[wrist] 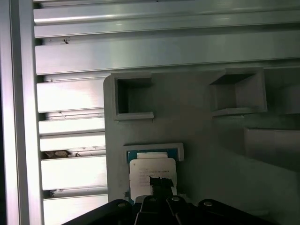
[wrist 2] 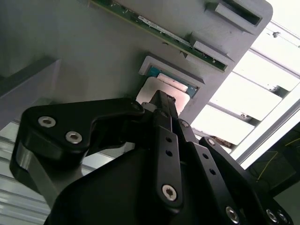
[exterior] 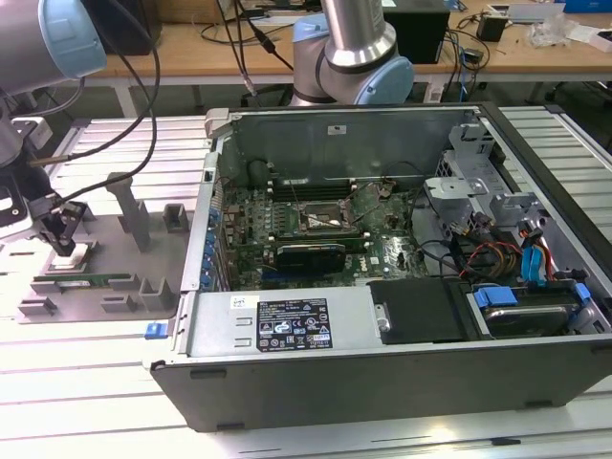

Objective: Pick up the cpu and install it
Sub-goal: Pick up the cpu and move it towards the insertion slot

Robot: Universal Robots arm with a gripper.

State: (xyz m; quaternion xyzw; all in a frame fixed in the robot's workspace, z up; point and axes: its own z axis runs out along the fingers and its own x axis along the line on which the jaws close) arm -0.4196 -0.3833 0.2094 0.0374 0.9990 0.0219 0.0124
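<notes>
Pincer (exterior: 63, 245) hangs low over the grey tray (exterior: 143, 258), its tip over the cpu (wrist: 151, 168); it is shut. We see the cpu lying flat in its square pocket (wrist: 178, 149), with a memory stick (wrist 2: 154, 26) slotted nearby.
</notes>
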